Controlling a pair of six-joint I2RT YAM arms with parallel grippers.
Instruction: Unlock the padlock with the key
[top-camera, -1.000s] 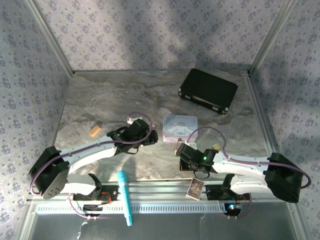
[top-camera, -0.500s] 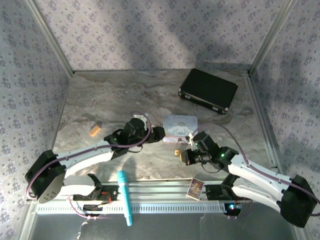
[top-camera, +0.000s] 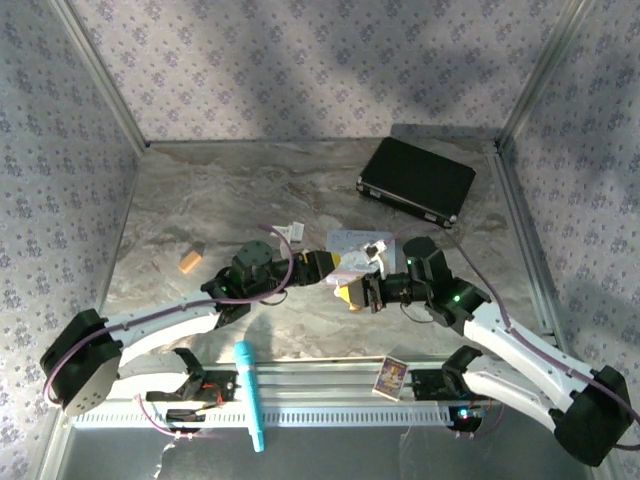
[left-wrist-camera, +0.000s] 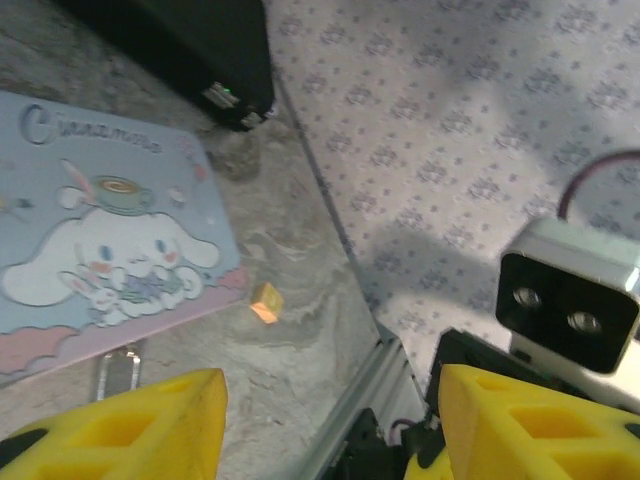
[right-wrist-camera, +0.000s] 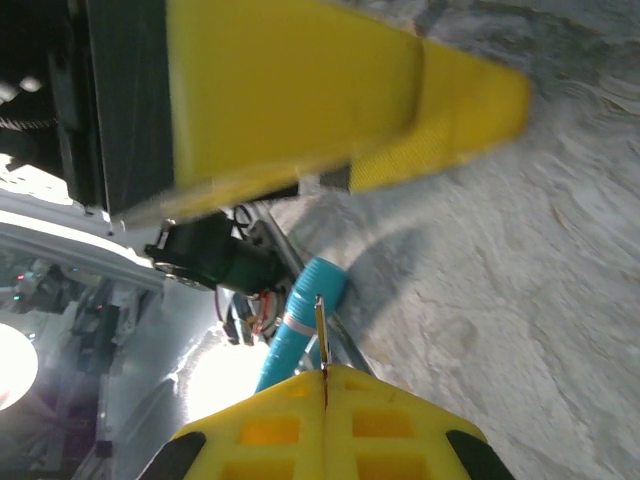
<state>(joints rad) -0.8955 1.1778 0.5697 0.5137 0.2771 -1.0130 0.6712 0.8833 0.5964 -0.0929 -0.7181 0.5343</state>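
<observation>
The left claw (left-wrist-camera: 328, 392) hangs wide apart beside the tin (top-camera: 352, 243), the right claw (top-camera: 348, 293) is shut, and unlocking looks not yet begun.

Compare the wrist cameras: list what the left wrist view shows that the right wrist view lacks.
Left wrist: the pastel cartoon tin, a corner of the black case, a small tan block beside the tin, and the other arm's camera housing. Right wrist: a teal cylinder, and a thin metal edge rising from between the shut fingers. Both: the marbled table, and yellow fingers set wide apart on the left claw, shut on the right claw.
</observation>
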